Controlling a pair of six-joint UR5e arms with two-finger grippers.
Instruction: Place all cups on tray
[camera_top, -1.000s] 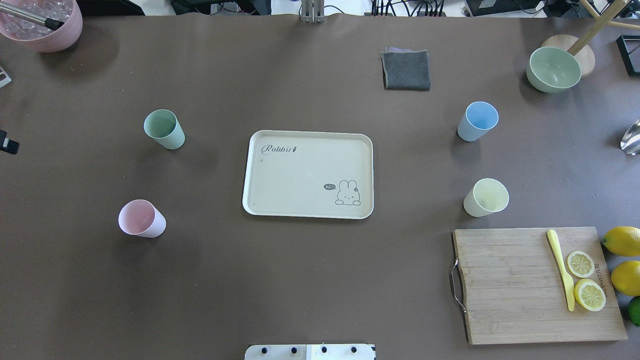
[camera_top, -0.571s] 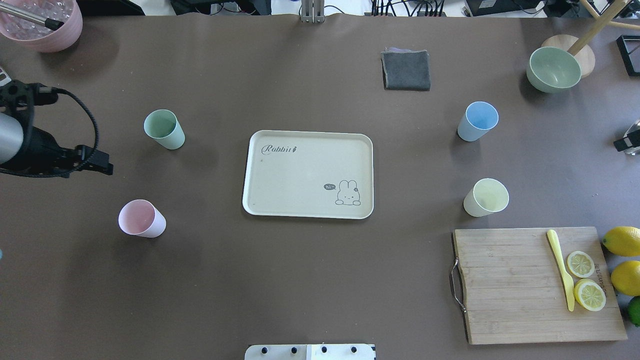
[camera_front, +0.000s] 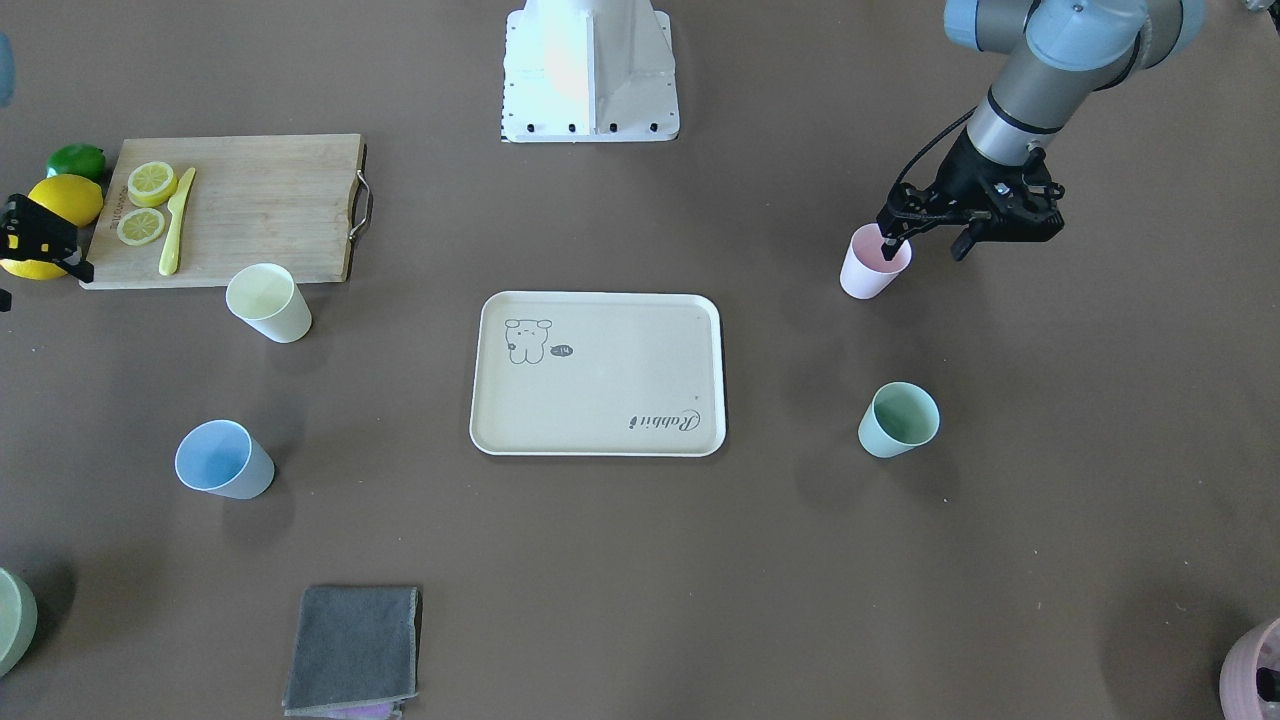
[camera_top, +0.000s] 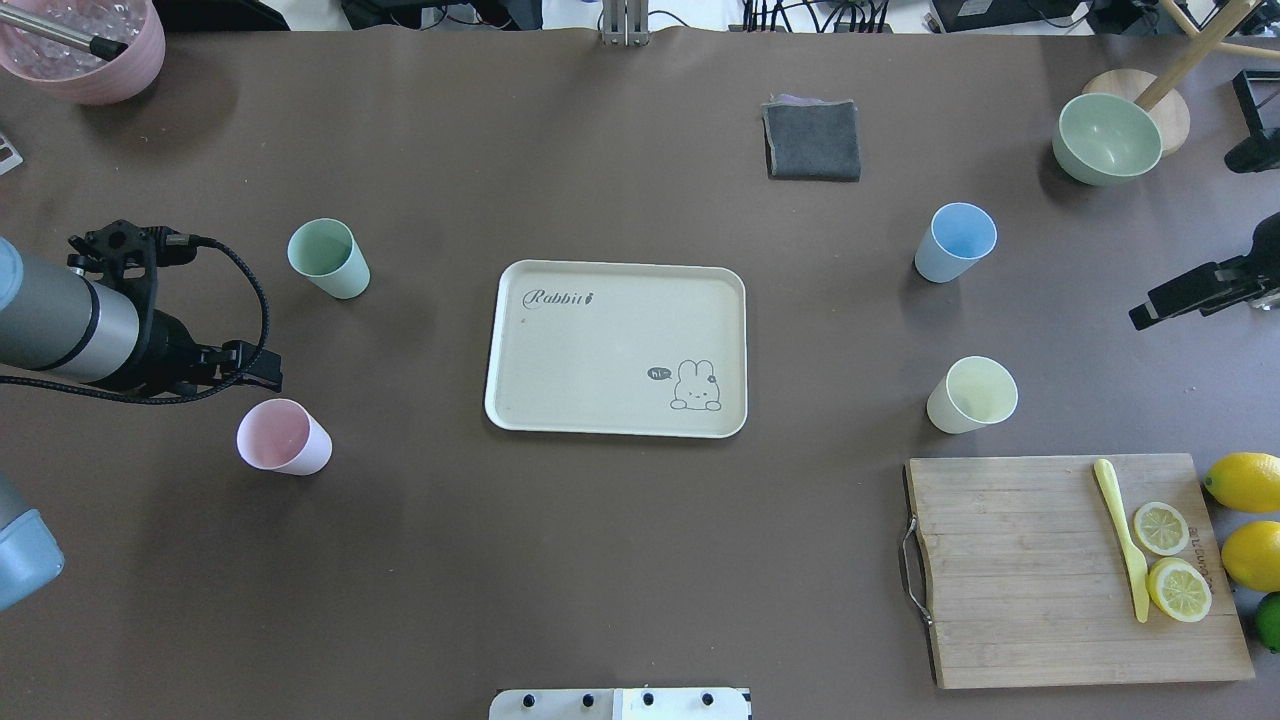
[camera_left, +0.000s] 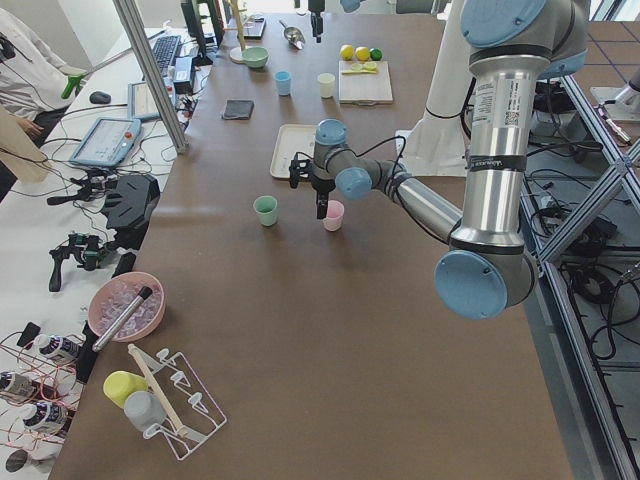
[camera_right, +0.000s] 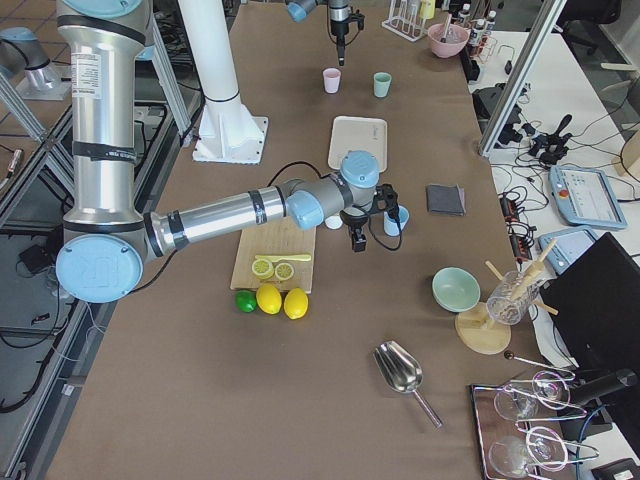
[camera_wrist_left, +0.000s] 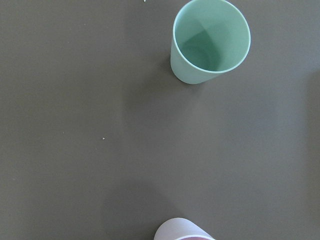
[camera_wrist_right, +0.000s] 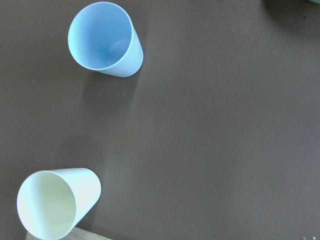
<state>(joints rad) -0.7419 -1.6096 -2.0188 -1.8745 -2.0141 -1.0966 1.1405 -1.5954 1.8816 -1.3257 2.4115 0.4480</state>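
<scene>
The cream tray lies at the table's middle with nothing on it. The mint cup and pink cup stand upright to its left, the blue cup and yellow cup to its right. My left gripper is open and empty, held above the table just beside the pink cup; one of its fingers shows in the overhead view. My right gripper is open and empty, high at the table's right edge, apart from the blue and yellow cups. Neither wrist view shows fingers.
A wooden cutting board with lemon slices and a yellow knife lies at the near right, with whole lemons beside it. A grey cloth and a green bowl sit at the far right, a pink bowl at the far left.
My left arm came in from the left edge and moved right toward the pink cup. My right gripper came further in at the right edge. The cups and tray have not moved.
</scene>
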